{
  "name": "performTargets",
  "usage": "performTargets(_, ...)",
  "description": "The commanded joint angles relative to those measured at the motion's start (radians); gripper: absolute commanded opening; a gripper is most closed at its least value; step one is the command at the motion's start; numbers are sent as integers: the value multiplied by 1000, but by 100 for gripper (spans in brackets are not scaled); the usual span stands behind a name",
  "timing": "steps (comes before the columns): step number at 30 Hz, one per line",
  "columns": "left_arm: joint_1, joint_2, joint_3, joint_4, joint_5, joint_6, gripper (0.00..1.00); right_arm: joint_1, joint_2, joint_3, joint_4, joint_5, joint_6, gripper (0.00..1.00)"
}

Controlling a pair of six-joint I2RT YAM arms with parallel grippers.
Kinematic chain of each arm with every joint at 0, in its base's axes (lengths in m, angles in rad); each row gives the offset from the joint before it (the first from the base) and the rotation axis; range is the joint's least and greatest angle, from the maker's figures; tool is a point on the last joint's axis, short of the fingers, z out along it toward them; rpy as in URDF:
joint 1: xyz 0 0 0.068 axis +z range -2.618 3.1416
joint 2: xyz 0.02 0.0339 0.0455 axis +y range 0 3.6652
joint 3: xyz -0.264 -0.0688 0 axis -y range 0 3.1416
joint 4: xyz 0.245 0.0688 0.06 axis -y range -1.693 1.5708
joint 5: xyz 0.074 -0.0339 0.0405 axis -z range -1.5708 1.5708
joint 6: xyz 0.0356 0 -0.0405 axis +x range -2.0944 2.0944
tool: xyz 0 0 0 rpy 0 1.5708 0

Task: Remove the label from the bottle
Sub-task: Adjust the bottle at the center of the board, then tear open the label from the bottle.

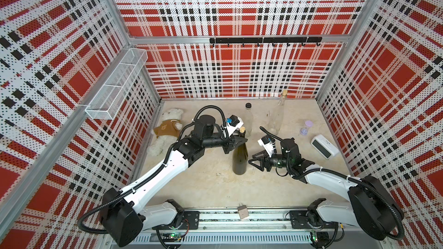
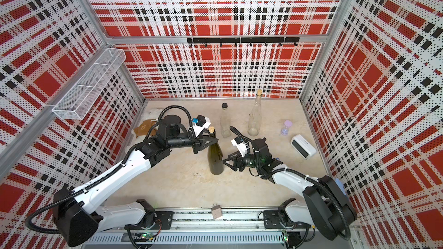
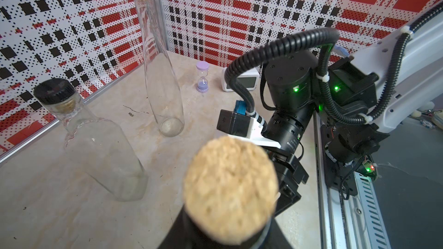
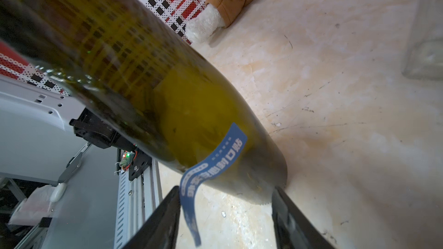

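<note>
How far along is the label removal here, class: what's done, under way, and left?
Done: the left gripper is shut on the neck of the green bottle, holding it upright; one end of the blue label hangs free. In hand: the right gripper is open at the base, the loose strip between its jaws. Left: pinch the strip and peel the rest off.

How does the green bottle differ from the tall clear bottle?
The green bottle is dark, the tall clear bottle see-through. The green bottle bears a partly peeled blue label; the clear one none. The left gripper grips the green one's neck; the clear one stands free. Both upright, corked.
</note>
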Motion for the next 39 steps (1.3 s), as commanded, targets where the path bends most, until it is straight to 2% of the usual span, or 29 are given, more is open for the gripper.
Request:
performTargets(1,4,-28,17,42,18,-10,2,7,11,4,93,-35,16,61)
performTargets(5,3,-34,13,42,14,-10,2,6,3,13,71,-40,11,59)
performTargets(18,6,-44,10,38,6,-9,2,7,-34,2,25,-58,17,28)
performTargets(20,7,-44,9,38,2,-9,2,8,-32,0,29,-60,21,27)
performTargets(23,7,-43,9,39,-2,-10,2,8,-25,0,41,-68,32,37)
performTargets(39,7,-44,12,37,-17,-6,2,19,-35,-4,10,-85,24,37)
